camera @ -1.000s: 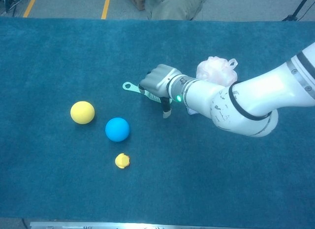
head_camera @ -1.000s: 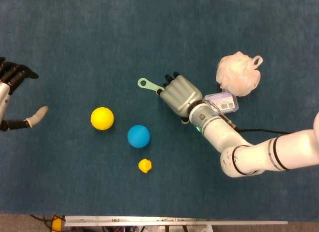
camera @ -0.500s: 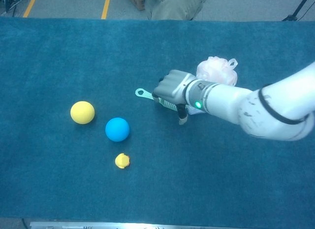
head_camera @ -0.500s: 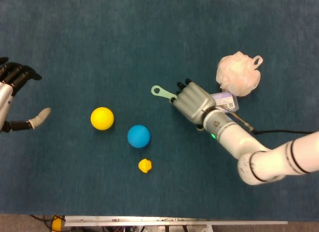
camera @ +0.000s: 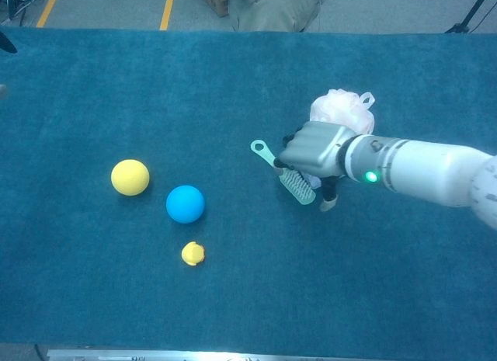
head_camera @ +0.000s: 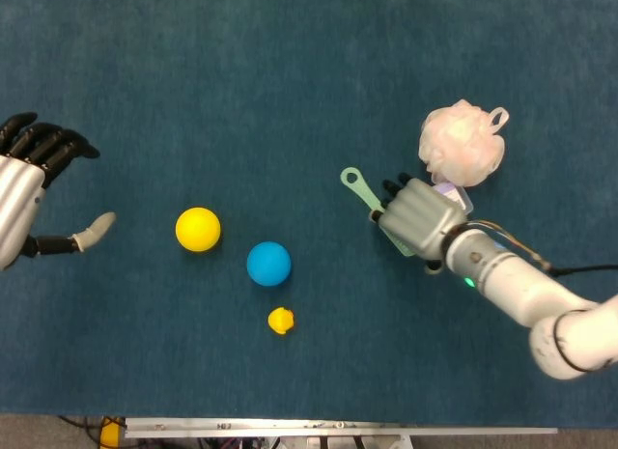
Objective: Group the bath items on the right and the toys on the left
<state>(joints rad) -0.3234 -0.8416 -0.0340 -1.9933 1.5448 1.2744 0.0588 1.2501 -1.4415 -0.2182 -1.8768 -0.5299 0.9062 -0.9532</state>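
The right robot hand [head_camera: 417,215] is curled around a pale green bath brush [camera: 284,171], gripping it near the bristled head so that the looped handle sticks out to the left. The chest view suggests the brush is lifted slightly off the blue tabletop [head_camera: 290,72], bristles facing up, though whether it just clears the cloth cannot be told for sure. Holding it near the head end looks sensible — the bristled head sticks out below the hand and the thin handle is free.

Just beside the hand, further right, lies the pink bath puff [head_camera: 462,142], with a small clear soap case [head_camera: 452,192] tucked between puff and wrist, mostly hidden by the hand. These are the bath things, already gathered on the right, so the brush is probably being carried to join them.

The toys sit together left of centre: a yellow ball [head_camera: 198,229], a blue ball [head_camera: 268,264] near it, and a small yellow duck [head_camera: 280,321] just below the blue one. They are well apart from the bath group — likely close enough to count as sorted.

The left robot hand [head_camera: 29,193] hangs at the far left edge, fingers spread, holding nothing.

Setting the brush down by the puff appears to be what remains.
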